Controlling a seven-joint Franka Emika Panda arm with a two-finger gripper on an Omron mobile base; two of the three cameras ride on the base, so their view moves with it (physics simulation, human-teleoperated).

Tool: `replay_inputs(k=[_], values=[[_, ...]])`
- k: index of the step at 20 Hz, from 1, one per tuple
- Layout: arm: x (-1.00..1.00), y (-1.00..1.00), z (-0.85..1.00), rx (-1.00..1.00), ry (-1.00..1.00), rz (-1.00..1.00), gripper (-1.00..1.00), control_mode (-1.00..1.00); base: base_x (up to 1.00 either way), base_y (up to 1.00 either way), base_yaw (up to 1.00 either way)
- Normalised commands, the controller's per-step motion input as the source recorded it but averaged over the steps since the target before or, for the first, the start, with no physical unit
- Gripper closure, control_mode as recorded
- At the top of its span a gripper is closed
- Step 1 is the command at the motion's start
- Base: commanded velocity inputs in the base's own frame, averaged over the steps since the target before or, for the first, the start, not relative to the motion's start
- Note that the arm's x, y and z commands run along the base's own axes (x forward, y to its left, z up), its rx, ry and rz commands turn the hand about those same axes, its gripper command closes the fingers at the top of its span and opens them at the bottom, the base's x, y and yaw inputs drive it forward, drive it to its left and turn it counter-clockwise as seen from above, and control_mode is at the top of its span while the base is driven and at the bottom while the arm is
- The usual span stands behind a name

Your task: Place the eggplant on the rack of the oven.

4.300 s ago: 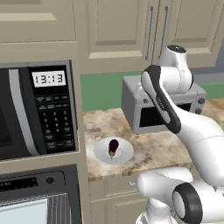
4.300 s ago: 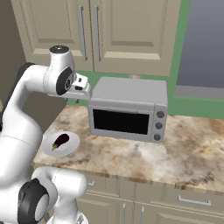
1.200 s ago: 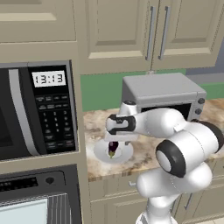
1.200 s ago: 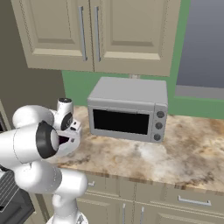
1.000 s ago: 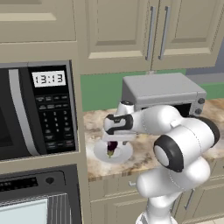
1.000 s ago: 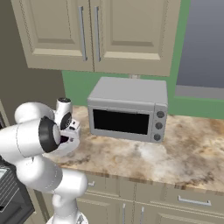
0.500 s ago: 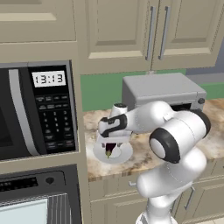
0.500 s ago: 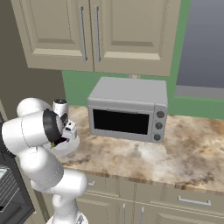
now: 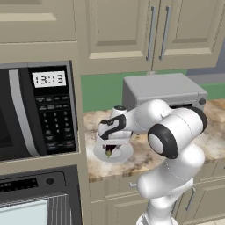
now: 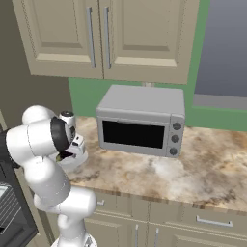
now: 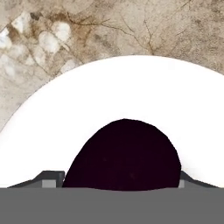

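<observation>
Marble counter (image 10: 193,164) under white plate (image 11: 131,96)

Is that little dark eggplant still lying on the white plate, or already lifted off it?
Cannot tell. In the hand view the eggplant sits over the plate, between the gripper tips, but contact is hidden.

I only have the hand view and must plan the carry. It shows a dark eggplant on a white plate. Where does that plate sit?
Observer: On the counter, the plate lies between the black microwave and the grey toaster oven.
Operator: And the oven?
Observer: The oven is under the microwave, lower than the plate and to its left. Grey bars of its rack show there.
Operator: How is the arm posed?
Observer: The gripper points down at the eggplant.
</observation>
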Motion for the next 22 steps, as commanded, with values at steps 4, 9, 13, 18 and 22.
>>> replay_inputs(k=[4,9,13,18,22], values=[[-0.07,0.0,0.01,0.0,0.0,-0.01,1.0,-1.0,0.0,0.0,0.0],[-0.44,-0.1,0.38,0.05,-0.03,0.0,1.0,-1.0,0.0,0.0,0.0],[-0.43,-0.4,0.82,0.25,-0.01,0.0,1.0,-1.0,0.0,0.0,0.0],[-0.52,-0.11,0.82,0.11,0.0,0.0,1.0,-1.0,0.0,0.0,0.0],[-0.73,0.0,0.79,0.0,0.0,0.0,1.0,-1.0,0.0,0.0,0.0]])
